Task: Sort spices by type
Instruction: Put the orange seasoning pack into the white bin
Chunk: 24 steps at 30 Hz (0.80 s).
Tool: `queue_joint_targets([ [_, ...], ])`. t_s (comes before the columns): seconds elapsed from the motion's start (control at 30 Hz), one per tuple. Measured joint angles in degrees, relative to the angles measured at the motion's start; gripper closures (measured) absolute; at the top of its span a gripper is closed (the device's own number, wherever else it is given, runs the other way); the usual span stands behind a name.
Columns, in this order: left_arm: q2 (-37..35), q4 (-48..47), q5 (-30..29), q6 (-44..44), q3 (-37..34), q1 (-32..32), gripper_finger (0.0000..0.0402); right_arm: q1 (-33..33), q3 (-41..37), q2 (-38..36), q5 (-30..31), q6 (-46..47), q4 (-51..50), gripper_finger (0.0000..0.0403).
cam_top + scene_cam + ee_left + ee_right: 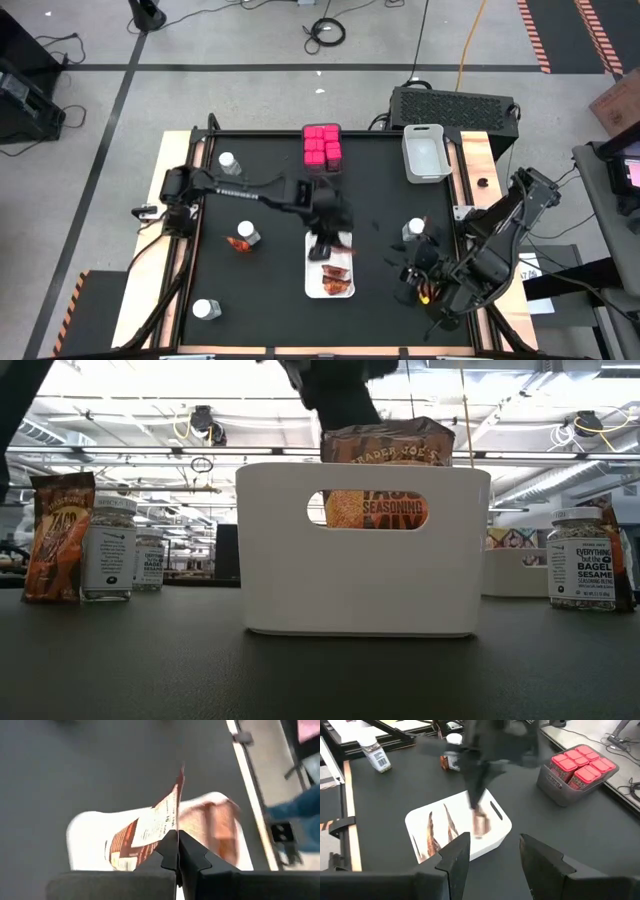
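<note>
In the left wrist view the left gripper [177, 851] has its fingers [167, 851] clenched on the lower edge of a crinkly red-orange packet [157, 822], which stands up edge-on from between the tips. Just beyond it lies the white tray [87, 837], with another packet inside, blurred. From above, this gripper [328, 238] hangs over the far end of the tray [313, 268] in the middle of the desk [270, 300]; two packets [336, 281] stand on edge in the tray's near part.

The right gripper [492, 862] waits near the desk's right side with its fingers apart and nothing between them, facing the tray. Whether the red-orange scrap beside it in the high view is another packet is hard to tell.

In the low view the tray's wall hides most of a packet [385, 455] standing inside; only its top and a strip through the handle slot show.

Loose on the desk: a packet [238, 243] touching a clear jar [246, 232] on the left, a jar [206, 309] at the near left corner, one [229, 162] at the far left, and one [415, 230] on the right.

Farthest off, a grey bin [322, 166] holds pink cube boxes [322, 145], and a second grey bin [425, 153] stands to its right.
</note>
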Motion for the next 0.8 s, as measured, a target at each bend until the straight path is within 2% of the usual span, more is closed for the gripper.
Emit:
queue_joint_targets([
  [0.23,0.0,1.1,-8.3,-0.2,0.0,-5.8,0.0401,1.9,0.0,0.0,0.0,1.1,0.3,0.0239],
  [0.33,0.0,2.6,-8.5,-2.3,-0.7,-6.5,0.0401,2.3,0.0,0.0,0.0,1.1,0.3,0.0239],
  [0.57,-0.6,12.4,-12.3,-5.9,-7.5,-7.8,0.0401,2.8,0.0,0.0,0.0,1.0,0.5,0.0239],
  [0.8,-0.5,12.8,-13.7,-6.0,-9.3,-7.7,0.0401,3.2,0.0,0.0,-0.1,1.1,0.6,0.0239],
])
